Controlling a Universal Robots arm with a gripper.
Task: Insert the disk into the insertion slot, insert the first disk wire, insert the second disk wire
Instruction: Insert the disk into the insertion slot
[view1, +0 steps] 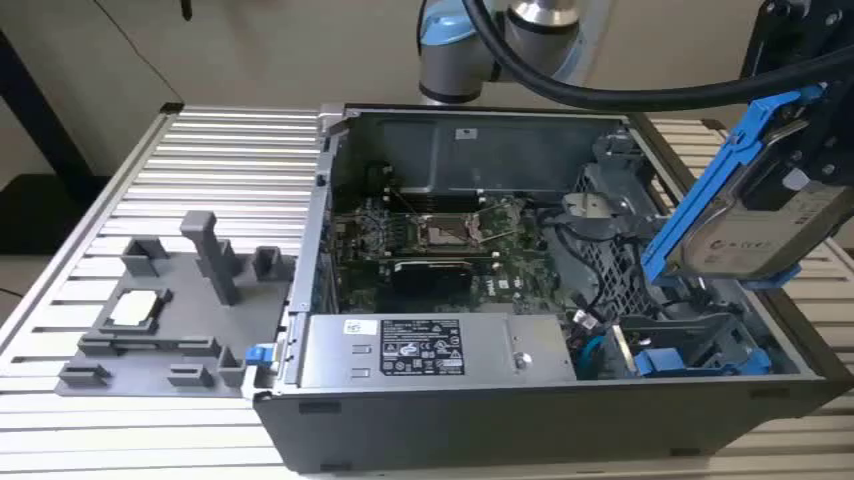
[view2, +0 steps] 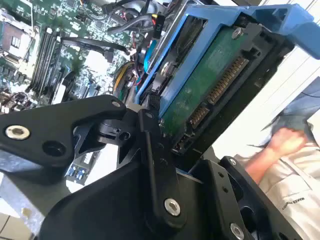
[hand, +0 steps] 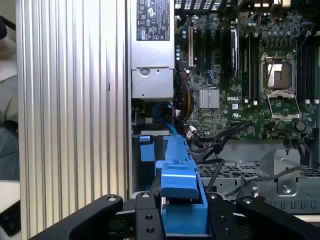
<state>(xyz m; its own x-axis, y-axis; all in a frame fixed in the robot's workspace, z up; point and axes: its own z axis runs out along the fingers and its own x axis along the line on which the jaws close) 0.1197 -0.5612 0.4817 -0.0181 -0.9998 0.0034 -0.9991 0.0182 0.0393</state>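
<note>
My gripper is shut on the disk, a grey metal drive with a white label in a bright blue carrier. It hangs tilted above the open computer case, at the exterior view's right. In the second wrist view the black fingers clamp the disk, whose green board and connector pins face the camera. In the first wrist view the blue carrier sits between the fingers. The grey perforated drive cage with the insertion slot lies below the disk, apart from it; its perforated top also shows in the first wrist view.
The case holds a motherboard, a silver power supply with a label, another blue-fronted unit, and loose blue and black cables. A grey fixture stands on the slatted table. A person's hand is in the background of the second wrist view.
</note>
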